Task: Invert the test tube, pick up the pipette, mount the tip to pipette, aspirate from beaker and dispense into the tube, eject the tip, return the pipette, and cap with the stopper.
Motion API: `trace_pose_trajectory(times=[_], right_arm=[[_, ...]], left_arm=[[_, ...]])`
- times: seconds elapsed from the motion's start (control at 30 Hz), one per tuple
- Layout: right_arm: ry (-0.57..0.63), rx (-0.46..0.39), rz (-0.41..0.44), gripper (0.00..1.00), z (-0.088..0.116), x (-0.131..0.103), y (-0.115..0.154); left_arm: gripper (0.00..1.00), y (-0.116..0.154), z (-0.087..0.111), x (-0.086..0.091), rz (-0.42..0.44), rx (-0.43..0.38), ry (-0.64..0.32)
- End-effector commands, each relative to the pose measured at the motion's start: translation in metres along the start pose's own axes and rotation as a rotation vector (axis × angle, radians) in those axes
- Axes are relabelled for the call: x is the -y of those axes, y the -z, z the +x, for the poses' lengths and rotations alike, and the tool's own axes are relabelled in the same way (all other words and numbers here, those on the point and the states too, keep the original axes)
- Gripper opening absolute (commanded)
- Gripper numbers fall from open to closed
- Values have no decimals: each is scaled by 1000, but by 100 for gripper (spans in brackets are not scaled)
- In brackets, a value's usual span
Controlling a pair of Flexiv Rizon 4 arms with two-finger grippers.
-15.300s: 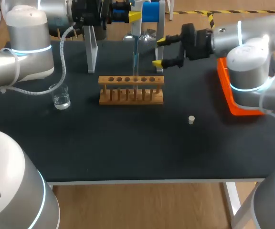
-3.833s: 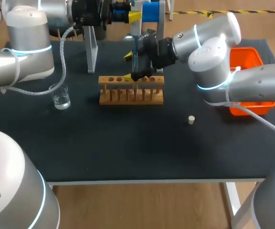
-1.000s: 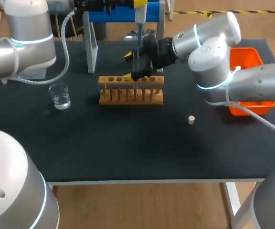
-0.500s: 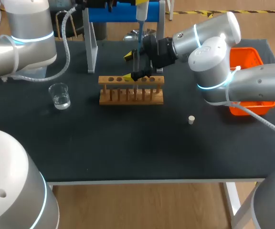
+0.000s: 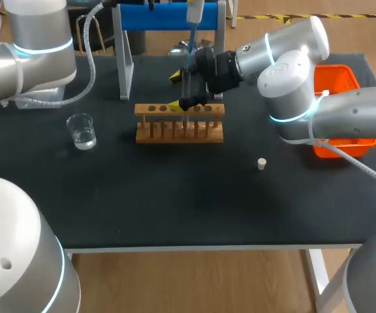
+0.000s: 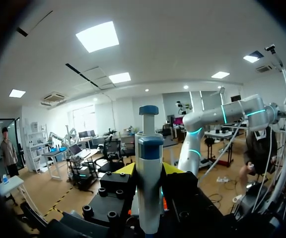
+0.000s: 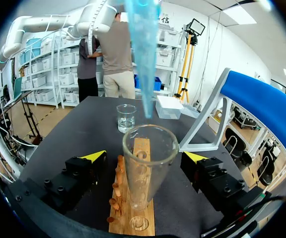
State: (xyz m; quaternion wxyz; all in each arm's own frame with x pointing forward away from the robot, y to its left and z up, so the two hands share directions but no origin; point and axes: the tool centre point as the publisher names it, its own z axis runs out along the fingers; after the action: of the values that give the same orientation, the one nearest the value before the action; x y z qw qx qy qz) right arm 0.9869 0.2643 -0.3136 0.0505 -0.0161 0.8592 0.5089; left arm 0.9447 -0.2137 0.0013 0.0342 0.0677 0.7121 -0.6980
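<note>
A clear test tube [image 7: 145,168] stands mouth up in the wooden rack [image 7: 132,208], between the spread fingers of my right gripper [image 7: 145,156], which do not touch it. In the head view the right gripper [image 5: 177,91] sits at the rack [image 5: 179,122] with the tube [image 5: 185,83] inside it. A blue pipette tip [image 7: 143,49] hangs just over the tube's mouth. My left gripper [image 6: 149,168] is shut on the white-and-blue pipette [image 6: 149,188], seen at the head view's far edge as the pipette [image 5: 193,12] with its tip [image 5: 189,49] pointing down.
A glass beaker [image 5: 81,130] with some liquid stands left of the rack. A small white stopper [image 5: 262,163] lies on the mat to the right. An orange bin [image 5: 337,140] is at the right edge. The blue pipette stand [image 5: 155,16] rises behind the rack.
My left arm has lifted slightly with the pipette, its tip staying over the tube. The right gripper has stayed around the tube.
</note>
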Motion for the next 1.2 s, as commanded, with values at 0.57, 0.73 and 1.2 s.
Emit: trace_pose_trajectory(times=[0.57,0.73,1.2], right_arm=[[0,-3,2,100,-1,0,0],[0,-3,2,100,-1,0,0],[0,-3,2,100,-1,0,0]], left_arm=[[0,68,77,4,-60,166,22],[0,70,103,-12,-31,181,32],[0,44,135,-52,45,239,40]])
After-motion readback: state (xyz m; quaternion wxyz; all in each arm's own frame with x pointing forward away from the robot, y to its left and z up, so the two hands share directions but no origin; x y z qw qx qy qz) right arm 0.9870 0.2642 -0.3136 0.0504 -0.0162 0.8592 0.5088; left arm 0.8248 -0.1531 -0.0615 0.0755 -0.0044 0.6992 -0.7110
